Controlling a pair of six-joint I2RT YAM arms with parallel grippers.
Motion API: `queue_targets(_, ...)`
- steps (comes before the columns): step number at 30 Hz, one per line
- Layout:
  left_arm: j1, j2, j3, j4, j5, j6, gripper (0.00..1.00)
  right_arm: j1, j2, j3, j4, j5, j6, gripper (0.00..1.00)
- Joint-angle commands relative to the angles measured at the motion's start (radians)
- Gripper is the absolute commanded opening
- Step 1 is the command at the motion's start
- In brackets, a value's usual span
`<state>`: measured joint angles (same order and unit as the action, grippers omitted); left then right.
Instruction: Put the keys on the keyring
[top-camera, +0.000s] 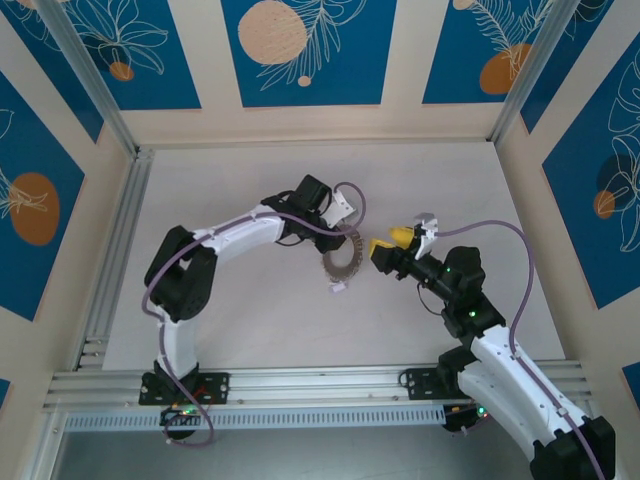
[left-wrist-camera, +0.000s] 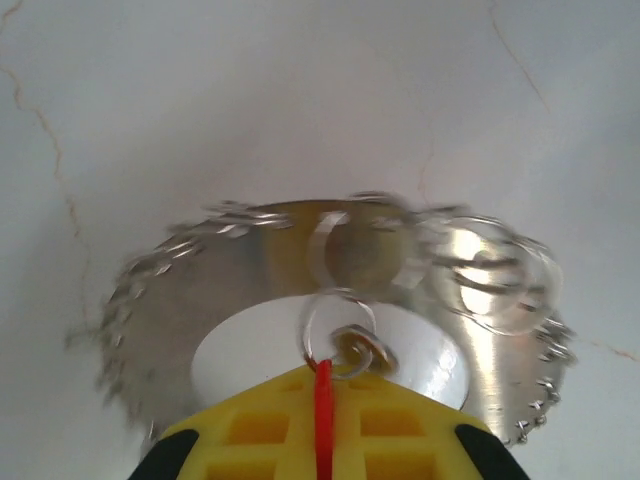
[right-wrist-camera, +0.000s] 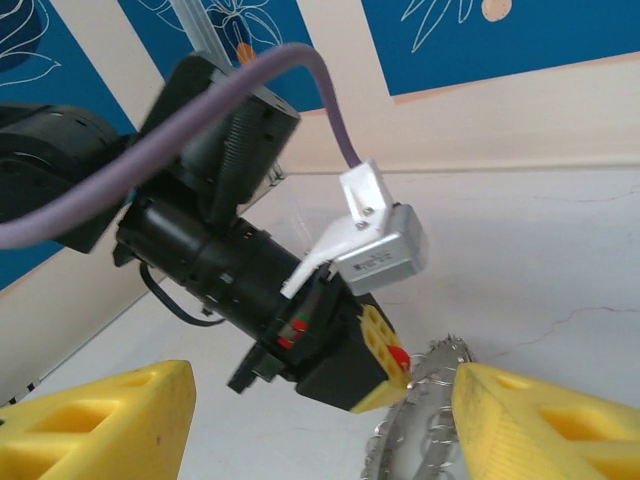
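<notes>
Left claw (right-wrist-camera: 385, 372) is clamped shut on the red key (left-wrist-camera: 323, 408), held at the rim of the keyring (top-camera: 342, 258), mid-worktop (top-camera: 250, 320). Right claw (top-camera: 402, 238) gapes just beside the ring. Threading appears done; next, the left claw probably needs to set the ring down.

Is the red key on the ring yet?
Yes, as far as I can see. Done: the left jaws pinch the key. Now: it's held with the ring hanging from it. Left: setting it down and letting go; the right jaws stand open beside, empty.

Pale table (top-camera: 250, 330), faintly cracked surface
</notes>
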<state>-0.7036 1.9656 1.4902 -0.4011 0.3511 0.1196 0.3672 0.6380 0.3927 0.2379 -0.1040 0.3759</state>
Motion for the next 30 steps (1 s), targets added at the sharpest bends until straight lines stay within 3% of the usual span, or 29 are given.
queue_targets(1,0.013,0.051,0.057,0.011,0.031,-0.03,0.0,-0.012,-0.006,-0.022,0.005,0.003,0.02,0.69)
queue_targets(14,0.016,0.162,0.104,0.021,-0.001,-0.065,0.0,-0.031,-0.005,-0.04,0.018,0.006,0.061,0.71)
queue_targets(30,0.022,0.177,0.188,0.017,0.118,-0.127,0.29,-0.031,-0.025,-0.031,-0.052,0.039,0.072,0.71)
